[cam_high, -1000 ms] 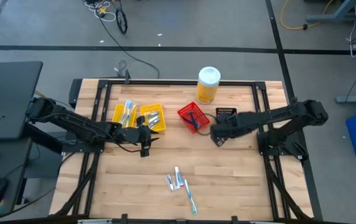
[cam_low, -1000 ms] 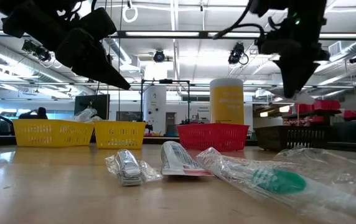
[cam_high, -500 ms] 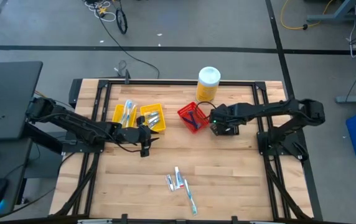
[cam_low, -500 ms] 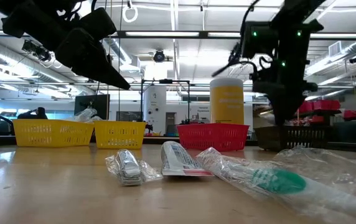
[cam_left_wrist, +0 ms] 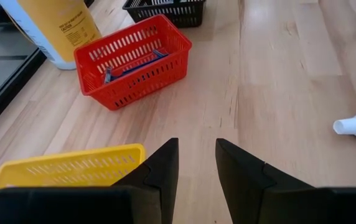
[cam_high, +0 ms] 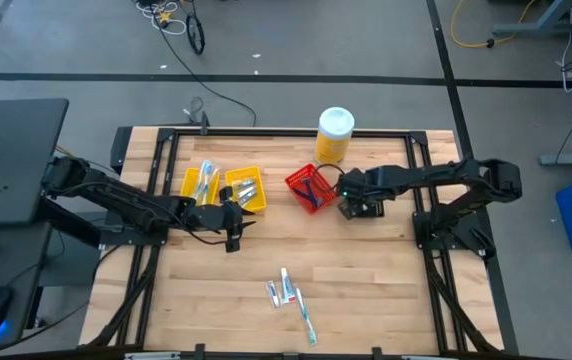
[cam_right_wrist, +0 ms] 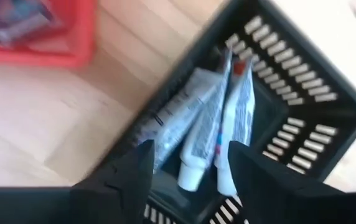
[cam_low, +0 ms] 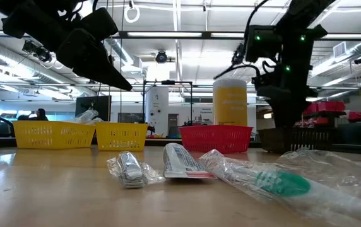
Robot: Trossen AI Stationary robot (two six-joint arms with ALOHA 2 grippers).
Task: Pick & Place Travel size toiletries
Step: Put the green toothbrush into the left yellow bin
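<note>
Black bin now sits under the right gripper; a second ago that arm was higher over the tabletop, short of the bin. Jaws spread, nothing gripped. Toothpaste tubes lie inside the bin. Left gripper unchanged near the yellow bins, jaws parted and empty. Remaining toiletries lie in a loose cluster near the tabletop's front edge, same spot as before.
</note>
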